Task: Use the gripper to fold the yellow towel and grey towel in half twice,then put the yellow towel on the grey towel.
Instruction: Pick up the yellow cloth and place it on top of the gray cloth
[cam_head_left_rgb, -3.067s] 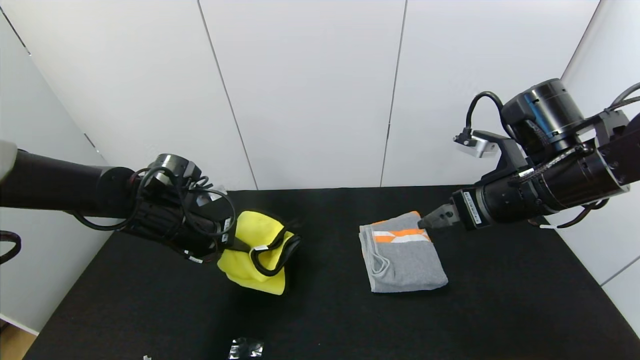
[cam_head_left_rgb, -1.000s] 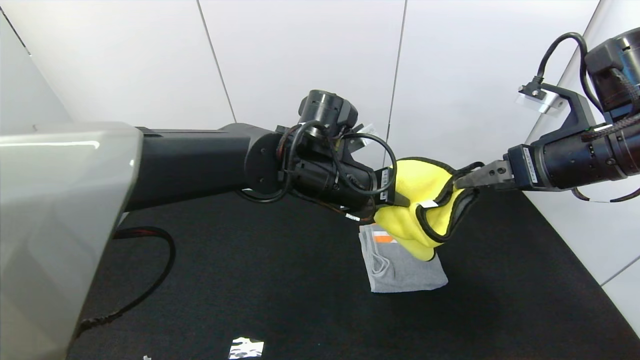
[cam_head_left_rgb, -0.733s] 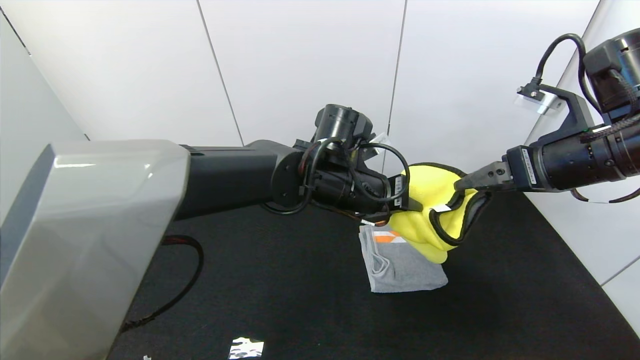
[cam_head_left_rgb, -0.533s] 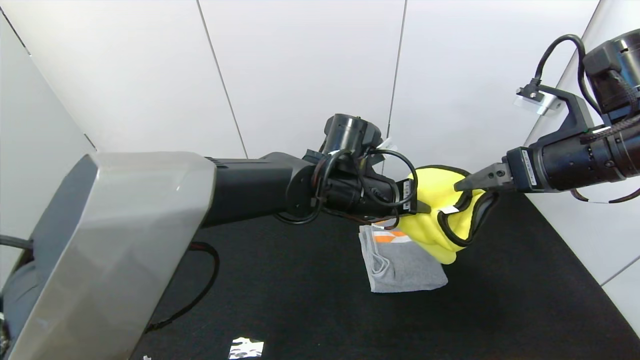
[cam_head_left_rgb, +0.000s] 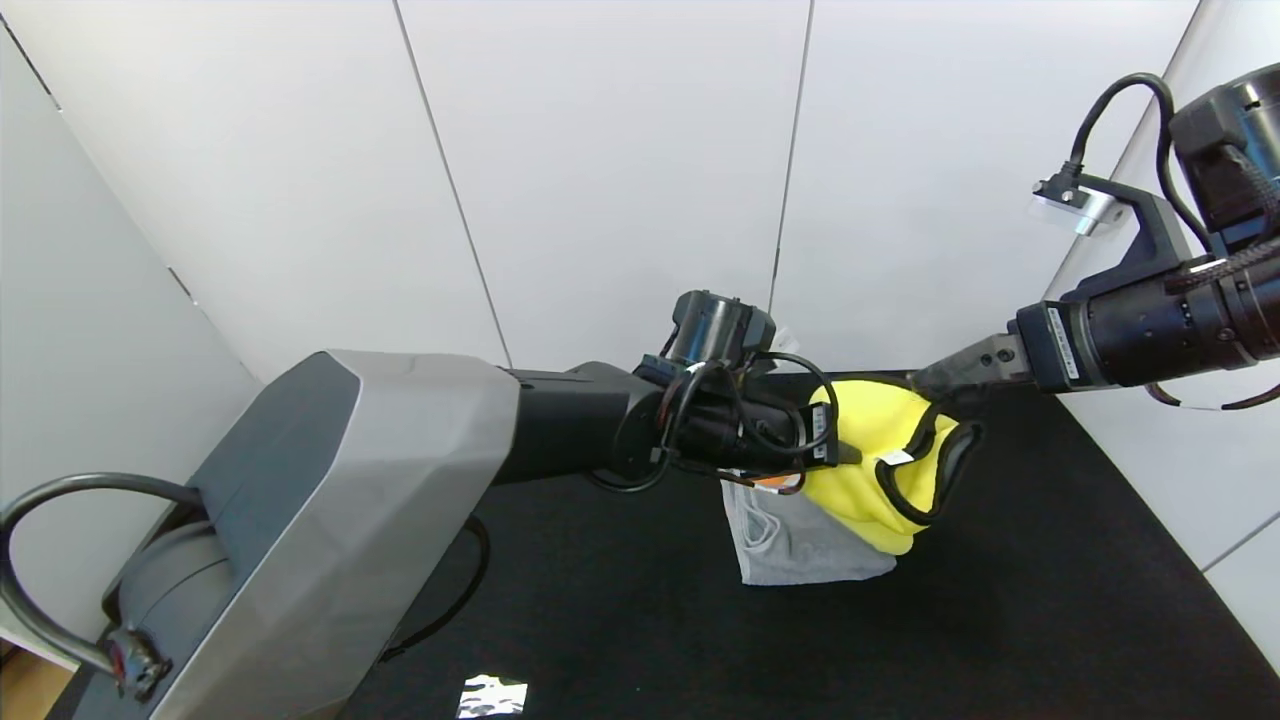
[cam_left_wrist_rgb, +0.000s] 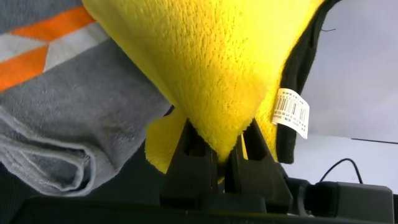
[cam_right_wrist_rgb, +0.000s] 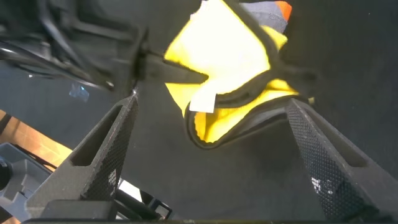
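The yellow towel (cam_head_left_rgb: 875, 470), bunched, with black trim and a white tag (cam_head_left_rgb: 893, 458), hangs from my left gripper (cam_head_left_rgb: 850, 455), which is shut on one of its folds. It hangs over the far right part of the folded grey towel (cam_head_left_rgb: 800, 550) on the black table. In the left wrist view the jaws (cam_left_wrist_rgb: 217, 155) pinch the yellow towel (cam_left_wrist_rgb: 217, 62) just above the grey towel (cam_left_wrist_rgb: 74, 124). My right gripper (cam_head_left_rgb: 925, 385) is open just beyond the yellow towel and holds nothing. Its wrist view shows the yellow towel (cam_right_wrist_rgb: 217, 56) past its spread fingers (cam_right_wrist_rgb: 106, 155).
The black table cover (cam_head_left_rgb: 1050, 600) reaches to the white wall panels behind and at the right. A shiny scrap (cam_head_left_rgb: 490, 695) lies near the front edge. My left arm's big grey link (cam_head_left_rgb: 330, 520) fills the left foreground and hides the table's left side.
My left gripper carried the yellow towel from the table's left to above the grey towel, a little higher than before. My right gripper rose and moved back to the right of the grey towel.
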